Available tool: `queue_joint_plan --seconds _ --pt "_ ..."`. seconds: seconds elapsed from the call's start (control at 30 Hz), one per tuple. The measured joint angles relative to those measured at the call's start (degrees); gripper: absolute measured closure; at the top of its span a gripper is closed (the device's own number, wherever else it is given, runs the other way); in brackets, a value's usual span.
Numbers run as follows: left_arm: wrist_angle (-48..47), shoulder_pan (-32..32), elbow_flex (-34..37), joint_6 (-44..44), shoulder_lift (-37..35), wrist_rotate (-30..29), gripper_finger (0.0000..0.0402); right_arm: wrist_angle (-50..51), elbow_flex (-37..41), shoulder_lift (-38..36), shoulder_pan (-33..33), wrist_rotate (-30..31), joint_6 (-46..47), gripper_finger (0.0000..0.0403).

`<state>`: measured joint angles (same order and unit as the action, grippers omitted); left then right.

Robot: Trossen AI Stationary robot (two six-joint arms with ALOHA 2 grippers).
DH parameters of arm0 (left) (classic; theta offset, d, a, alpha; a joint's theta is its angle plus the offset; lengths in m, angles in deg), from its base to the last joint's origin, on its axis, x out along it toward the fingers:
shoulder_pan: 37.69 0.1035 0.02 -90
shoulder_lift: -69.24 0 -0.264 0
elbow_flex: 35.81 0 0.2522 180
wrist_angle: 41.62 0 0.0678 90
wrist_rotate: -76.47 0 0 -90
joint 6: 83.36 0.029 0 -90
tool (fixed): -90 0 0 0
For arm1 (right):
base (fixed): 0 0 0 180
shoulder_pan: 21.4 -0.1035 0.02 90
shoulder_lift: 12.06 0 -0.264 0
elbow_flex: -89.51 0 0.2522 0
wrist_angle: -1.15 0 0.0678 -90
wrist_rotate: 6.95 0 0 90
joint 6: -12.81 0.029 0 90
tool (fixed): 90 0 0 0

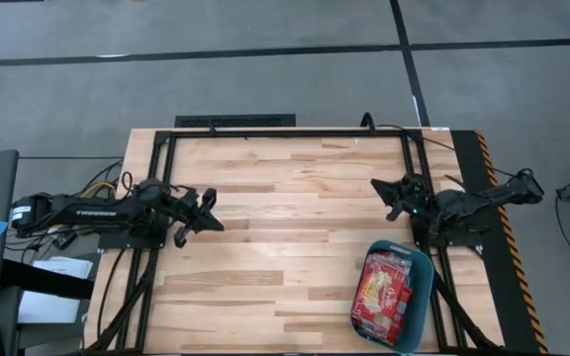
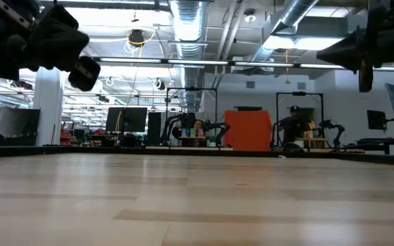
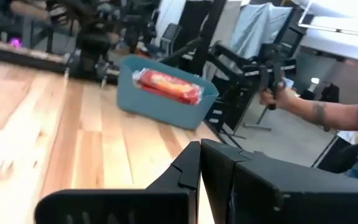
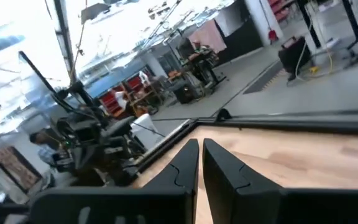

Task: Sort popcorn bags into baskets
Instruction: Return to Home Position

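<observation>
Glossy red popcorn bags (image 1: pixel 386 290) lie piled flat inside the shallow, round-cornered teal plastic basket (image 1: pixel 426 269), which I see at the lower right corner of the pale planked wooden table (image 1: pixel 285 247) in the high view. Left gripper (image 1: pixel 206 210) hangs over the table's left side, right gripper (image 1: pixel 389 196) over its right side beside the basket; both are empty, dark angular fingers pressed together on the left one, slightly apart on the right

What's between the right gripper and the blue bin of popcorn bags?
Nothing visible: in the high view only bare table separates the right gripper from the blue bin, where the popcorn bags lie.
</observation>
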<state>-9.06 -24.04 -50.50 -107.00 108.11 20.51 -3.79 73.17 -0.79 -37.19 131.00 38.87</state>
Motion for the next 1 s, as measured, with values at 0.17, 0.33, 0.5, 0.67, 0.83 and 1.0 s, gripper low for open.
queue_joint_plan --seconds 0.17,0.33,0.5,0.67,0.83,1.0 --pt "-1.5 0.0 -0.1 0.4 -0.4 -0.5 0.0401 1.2 -0.4 -0.1 0.0 0.0 -3.8 0.0354" --pt "-9.2 0.0 -0.1 -1.1 -0.3 -1.5 0.0401 2.1 -0.4 0.0 0.9 -0.9 -7.1 0.0354" --pt "-11.4 0.0 -0.1 -4.6 -0.3 -5.5 0.0401 -0.7 -0.4 -1.2 4.8 -13.9 -18.9 0.0354" --pt "7.2 2.1 -1.3 -12.1 -0.9 5.9 0.0401 -1.0 -0.4 -6.0 11.1 -33.0 -19.0 0.0354" --pt "38.7 9.7 -2.6 -44.0 -8.8 30.6 0.0401 -0.4 0.2 -9.4 15.3 -34.6 -17.5 0.0354" --pt "38.5 19.6 0.1 -54.1 -20.5 32.3 0.0401 -0.3 0.2 -10.3 17.6 -33.9 -17.5 0.0354"
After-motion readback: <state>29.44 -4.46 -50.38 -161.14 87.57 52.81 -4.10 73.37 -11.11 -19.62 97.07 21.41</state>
